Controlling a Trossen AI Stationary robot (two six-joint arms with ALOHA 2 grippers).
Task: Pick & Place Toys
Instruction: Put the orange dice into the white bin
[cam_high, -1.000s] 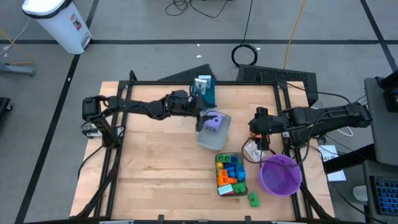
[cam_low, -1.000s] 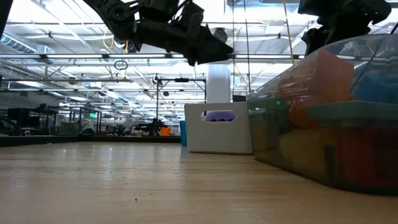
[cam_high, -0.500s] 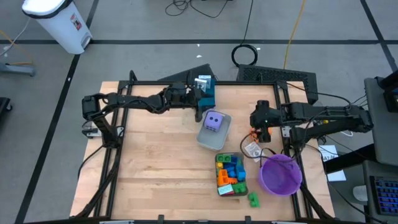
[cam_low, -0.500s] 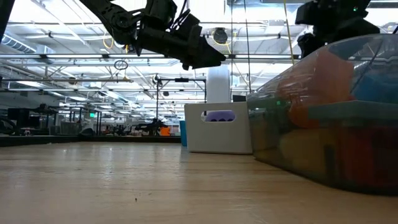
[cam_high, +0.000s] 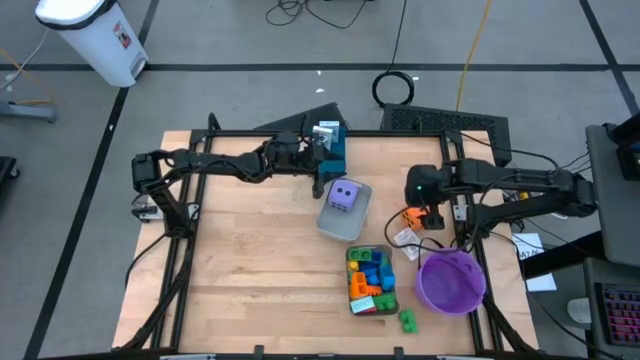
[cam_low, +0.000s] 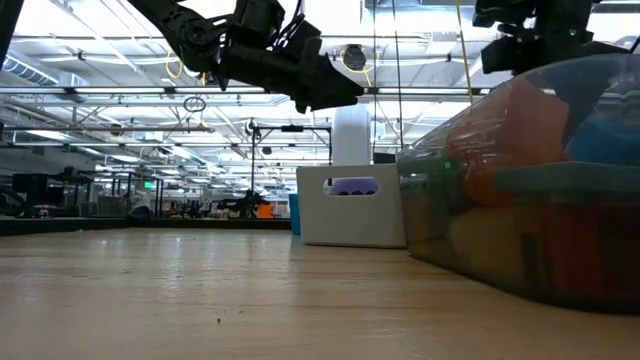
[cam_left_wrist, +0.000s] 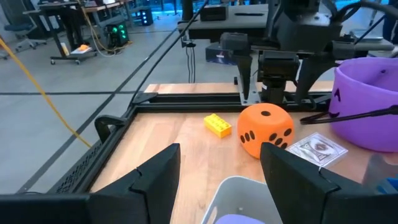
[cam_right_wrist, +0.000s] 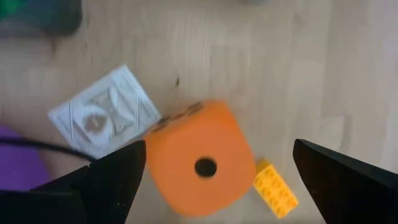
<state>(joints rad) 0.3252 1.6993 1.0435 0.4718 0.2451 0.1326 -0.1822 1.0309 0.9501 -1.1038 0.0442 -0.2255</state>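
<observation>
Near edge of tabletop (cam_high: 240, 260): green brick (cam_high: 407, 320) loose at 5 o'clock, beside grey tray (cam_high: 371, 281) packed with bricks and the purple bowl (cam_high: 451, 281). Centre: purple die (cam_high: 343, 196) sat in second tray (cam_high: 343, 215). At 3 o'clock, orange die (cam_high: 414, 216) stood on the wood, yellow brick (cam_left_wrist: 217, 125) near it, right tool (cam_high: 424, 195) above, fingers spread wide, holding nothing. Far side, 12 o'clock: left tool (cam_high: 322, 163) hovered partly spread, empty.

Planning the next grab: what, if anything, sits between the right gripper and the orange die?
Nothing visible. The right gripper hangs open directly above the orange die. The yellow brick and a white card lie beside the die, not over it.
</observation>
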